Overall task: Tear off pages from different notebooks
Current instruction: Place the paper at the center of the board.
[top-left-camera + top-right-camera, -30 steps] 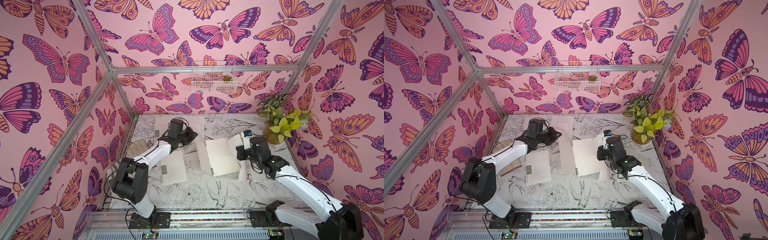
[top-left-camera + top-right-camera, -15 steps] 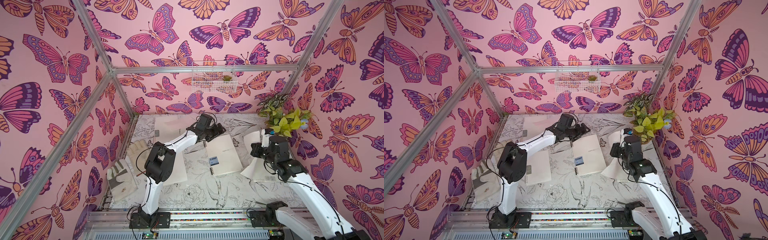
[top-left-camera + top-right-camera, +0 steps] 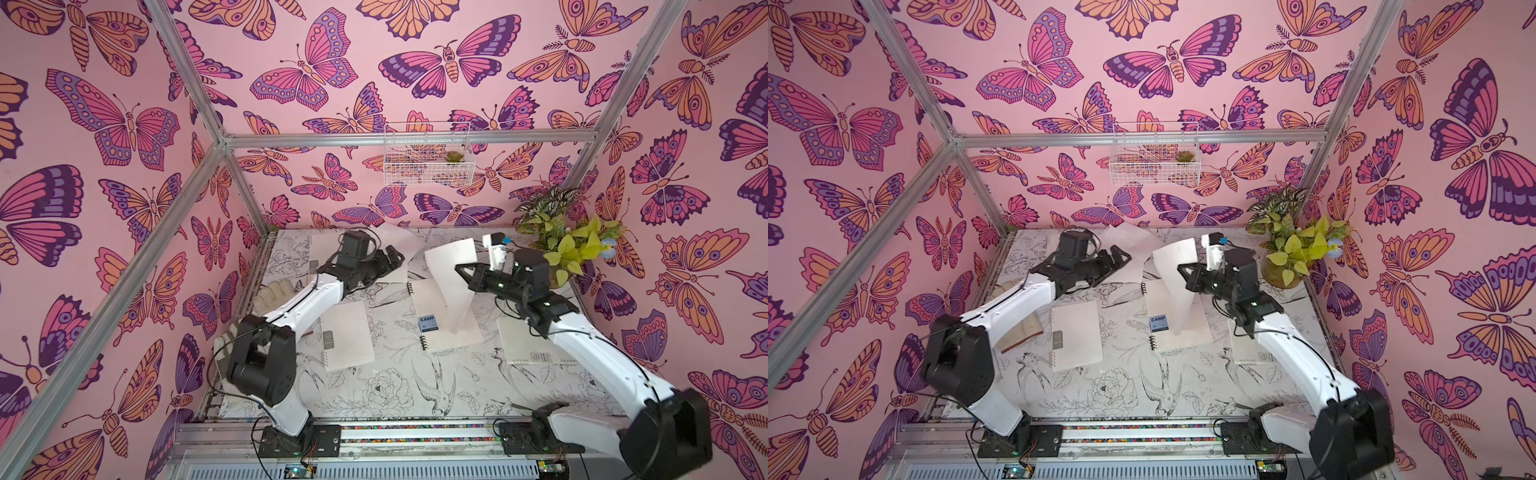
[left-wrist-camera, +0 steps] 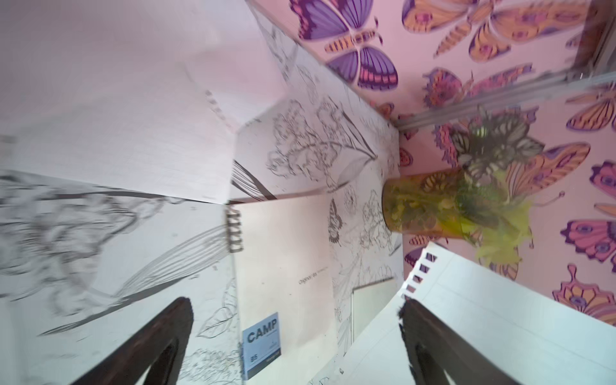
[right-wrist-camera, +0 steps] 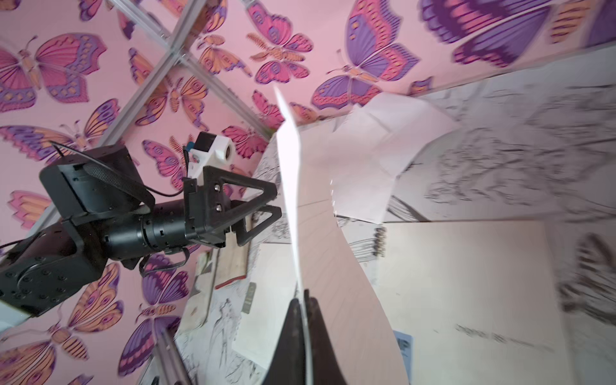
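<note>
Right wrist view: the right fingers (image 5: 304, 301) are clenched on a thin white paper sheet (image 5: 289, 173), mid-frame, over the big off-white notebook with a black spiral (image 5: 466, 283). The left fingers (image 3: 392, 257) are spread wide, holding nothing. I'd move the sheet aside slowly and lay it flat on the bench (image 3: 374, 399).

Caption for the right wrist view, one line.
The right pincer grips a loose notebook page edge-on; the open left pincer sits beyond it.
</note>
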Action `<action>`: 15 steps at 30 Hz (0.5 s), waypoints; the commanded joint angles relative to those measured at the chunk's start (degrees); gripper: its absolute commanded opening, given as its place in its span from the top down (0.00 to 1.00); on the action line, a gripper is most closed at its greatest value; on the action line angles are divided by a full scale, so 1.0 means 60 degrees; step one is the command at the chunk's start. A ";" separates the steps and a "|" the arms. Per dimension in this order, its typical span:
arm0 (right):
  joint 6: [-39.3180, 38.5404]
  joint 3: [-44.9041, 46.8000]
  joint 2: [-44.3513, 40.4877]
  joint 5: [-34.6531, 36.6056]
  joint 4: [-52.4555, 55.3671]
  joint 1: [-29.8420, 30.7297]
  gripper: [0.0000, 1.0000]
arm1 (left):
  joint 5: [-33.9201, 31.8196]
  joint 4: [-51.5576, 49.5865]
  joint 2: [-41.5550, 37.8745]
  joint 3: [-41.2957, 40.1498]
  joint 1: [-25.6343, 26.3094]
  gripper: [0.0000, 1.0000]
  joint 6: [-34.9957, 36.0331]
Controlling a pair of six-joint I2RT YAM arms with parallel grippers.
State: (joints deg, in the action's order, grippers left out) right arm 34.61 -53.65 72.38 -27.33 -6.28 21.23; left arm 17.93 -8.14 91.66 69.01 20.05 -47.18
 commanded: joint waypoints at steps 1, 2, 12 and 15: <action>0.1582 -0.0705 0.1641 -0.0672 -0.4022 0.0665 1.00 | -0.0442 0.0244 -0.1157 -0.1444 -0.1008 0.00 0.0390; 0.2024 -0.0803 0.2203 -0.0486 -0.4885 0.0719 1.00 | -0.0455 0.0243 -0.1429 -0.1792 -0.1296 0.00 0.0428; 0.5027 -0.6163 0.9764 0.0777 -0.7994 0.0797 1.00 | -0.0618 -0.0105 -0.3016 -0.3378 -0.3171 0.00 0.1192; 0.4788 -0.8163 1.1259 0.0953 -0.6832 0.0769 1.00 | -0.0680 -0.0353 -0.3030 -0.3445 -0.3462 0.00 0.1427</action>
State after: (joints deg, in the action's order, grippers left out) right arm 61.43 -95.00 136.75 -23.57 -47.99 25.87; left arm 14.90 -8.45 74.30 49.34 0.51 -41.74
